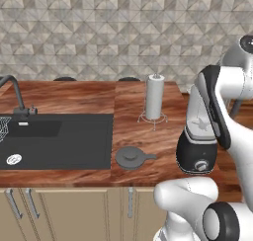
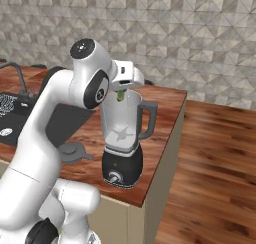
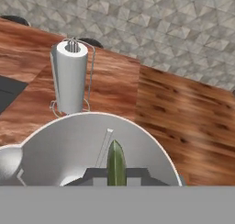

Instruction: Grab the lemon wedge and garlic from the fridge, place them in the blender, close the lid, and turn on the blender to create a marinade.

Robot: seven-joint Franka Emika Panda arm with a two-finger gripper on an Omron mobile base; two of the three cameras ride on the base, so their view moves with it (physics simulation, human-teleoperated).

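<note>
A reddish wood-grain bench (image 1: 74,94) is running below the tiled wall, carrying a black sink (image 1: 59,139) set into its top. The blender (image 2: 122,143) is standing near the bench's right end, close to the front edge. The lid (image 1: 132,157) is lying flat just left of it. A paper-towel roll (image 1: 154,98) is standing upright on its wire stand farther back.

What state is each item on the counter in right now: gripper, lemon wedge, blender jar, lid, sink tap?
Two-finger gripper: shut on the lemon wedge, above the open jar.
Green lemon wedge: held, not yet dropped.
Black-based blender with clear grey-tinted jar: upright, uncovered.
Flat round dark-grey lid: off, lying flat on the wooden counter left of the blender.
White paper-towel roll: upright on its wire stand.
Dark sink tap: no water visible.
</note>
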